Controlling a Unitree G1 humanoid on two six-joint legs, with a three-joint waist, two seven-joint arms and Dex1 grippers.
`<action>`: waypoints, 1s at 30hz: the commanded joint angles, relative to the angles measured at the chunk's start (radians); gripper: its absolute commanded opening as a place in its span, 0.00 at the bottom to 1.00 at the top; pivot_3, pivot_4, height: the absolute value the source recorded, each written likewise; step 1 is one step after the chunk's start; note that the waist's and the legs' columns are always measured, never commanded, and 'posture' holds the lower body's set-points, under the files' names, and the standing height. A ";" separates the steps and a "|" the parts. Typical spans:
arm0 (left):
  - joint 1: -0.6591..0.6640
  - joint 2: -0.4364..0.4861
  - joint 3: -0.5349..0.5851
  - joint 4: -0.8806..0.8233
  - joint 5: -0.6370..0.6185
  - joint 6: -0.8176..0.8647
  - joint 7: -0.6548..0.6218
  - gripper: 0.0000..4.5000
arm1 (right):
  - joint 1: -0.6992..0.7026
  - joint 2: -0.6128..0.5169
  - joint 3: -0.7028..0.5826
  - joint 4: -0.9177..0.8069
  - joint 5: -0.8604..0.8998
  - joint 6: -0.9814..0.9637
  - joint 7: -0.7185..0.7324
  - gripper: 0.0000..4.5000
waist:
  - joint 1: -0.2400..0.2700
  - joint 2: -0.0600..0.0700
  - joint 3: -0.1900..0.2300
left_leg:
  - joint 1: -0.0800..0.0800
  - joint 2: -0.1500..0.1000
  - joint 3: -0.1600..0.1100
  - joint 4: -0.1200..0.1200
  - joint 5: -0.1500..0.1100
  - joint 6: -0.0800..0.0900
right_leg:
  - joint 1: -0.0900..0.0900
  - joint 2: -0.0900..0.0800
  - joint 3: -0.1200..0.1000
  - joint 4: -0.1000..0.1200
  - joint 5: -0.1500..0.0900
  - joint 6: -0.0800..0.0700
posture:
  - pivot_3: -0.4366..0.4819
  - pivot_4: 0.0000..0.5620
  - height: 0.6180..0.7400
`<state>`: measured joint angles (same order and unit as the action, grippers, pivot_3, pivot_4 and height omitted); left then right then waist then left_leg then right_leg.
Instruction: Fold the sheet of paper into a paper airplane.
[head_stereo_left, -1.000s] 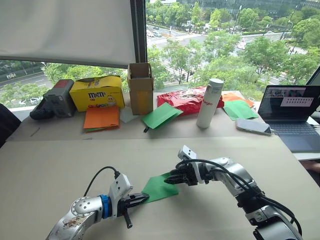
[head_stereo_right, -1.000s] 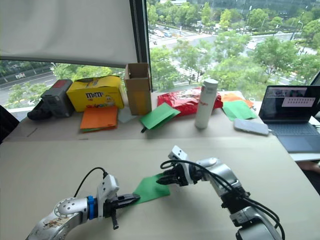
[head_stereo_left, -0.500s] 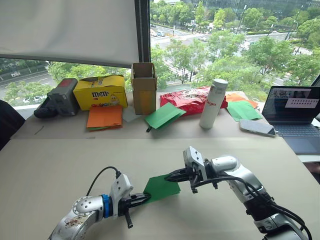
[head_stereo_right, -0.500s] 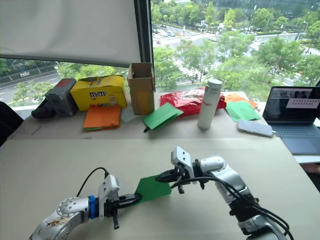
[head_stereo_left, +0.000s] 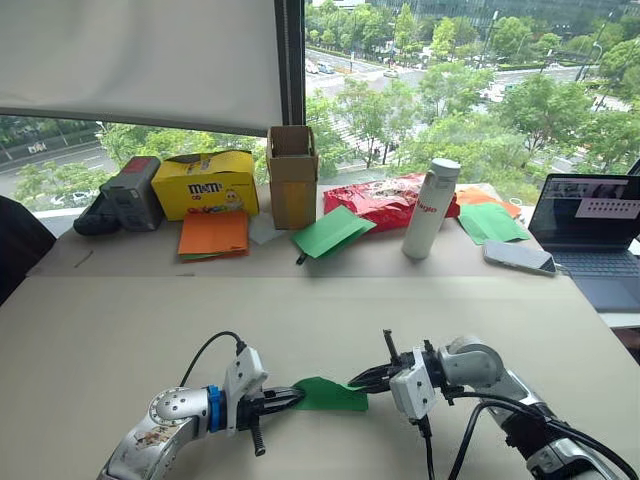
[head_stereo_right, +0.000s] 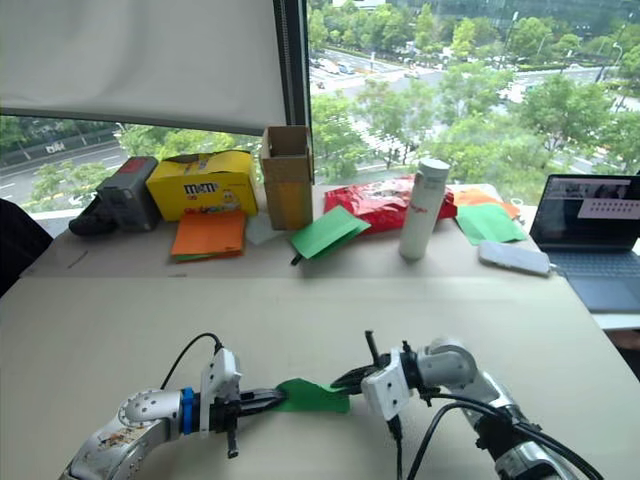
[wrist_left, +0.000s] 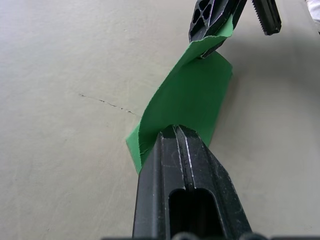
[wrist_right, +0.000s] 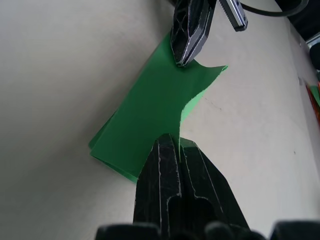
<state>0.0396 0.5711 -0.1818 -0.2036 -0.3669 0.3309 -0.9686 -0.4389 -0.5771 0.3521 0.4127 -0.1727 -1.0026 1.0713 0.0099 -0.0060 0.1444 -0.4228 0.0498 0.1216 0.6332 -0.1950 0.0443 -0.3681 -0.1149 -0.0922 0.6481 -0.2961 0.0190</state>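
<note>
left gripper (head_stereo_left: 292, 396): black ribbed fingers are pressing together on the near-left edge of the green paper, so it's pinching the sheet. The left wrist view is showing the paper edge running right into the closed fingertips (wrist_left: 175, 134).

right gripper (head_stereo_left: 362, 379): also clamping down on the paper, at the opposite end. In the right wrist view the thin green edge is standing up out of the seam between the two closed fingers (wrist_right: 167, 150).

sheet of paper (head_stereo_left: 330, 395): thin matte bright green, folded over on itself and hanging low between the two grippers, bowing a bit. The left wrist view is showing it curling in a soft twist, with one rough, slightly torn-looking edge. The head views are making it look like a flat little wedge.

table (head_stereo_left: 120, 320): plain beige, smooth, a faint scratch showing in the left wrist view. Lots of bare surface sitting all around the grippers.

far edge: orange paper sheets (head_stereo_left: 212, 233), a yellow box (head_stereo_left: 204, 183), an upright cardboard box (head_stereo_left: 292, 176), another green sheet (head_stereo_left: 330, 230), a red bag (head_stereo_left: 375, 198), a white bottle (head_stereo_left: 428, 208), a phone (head_stereo_left: 518, 257) and a laptop (head_stereo_left: 590, 225), all lining up well apart from the work.
</note>
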 joint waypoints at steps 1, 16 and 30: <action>0.054 0.025 -0.040 0.082 0.049 0.033 0.000 0.00 | -0.035 -0.042 -0.011 0.075 -0.092 -0.137 -0.096 0.00 | 0.000 0.000 0.000 | 0.000 0.000 0.000 0.000 0.000 0.000 | 0.000 0.000 0.000 0.000 0.000 0.000 | 0.48 0.27 1.00; 0.029 0.001 0.030 0.134 -0.035 0.024 -0.046 0.00 | -0.015 -0.060 0.067 0.030 -0.422 -0.160 -0.356 0.00 | -0.007 0.000 -0.001 | 0.013 0.000 0.000 -0.005 -0.001 -0.004 | 0.012 -0.002 0.001 -0.002 0.000 -0.001 | 0.48 0.27 1.00; -0.190 -0.036 0.190 0.047 -0.294 0.270 0.008 0.00 | 0.000 -0.101 0.131 0.000 -0.509 -0.092 -0.453 0.00 | -0.022 -0.020 -0.001 | 0.016 -0.001 -0.003 -0.007 0.000 -0.008 | 0.016 -0.012 -0.001 -0.003 -0.002 0.001 | 0.48 0.27 1.00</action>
<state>-0.1301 0.5501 0.0351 -0.1222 -0.6688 0.5805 -0.9815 -0.4697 -0.6561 0.4438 0.3770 -0.6088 -1.1323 0.6034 -0.0121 -0.0256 0.1433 -0.4072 0.0488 0.1186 0.6265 -0.1955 0.0367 -0.3520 -0.1272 -0.0935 0.6448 -0.2981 0.0196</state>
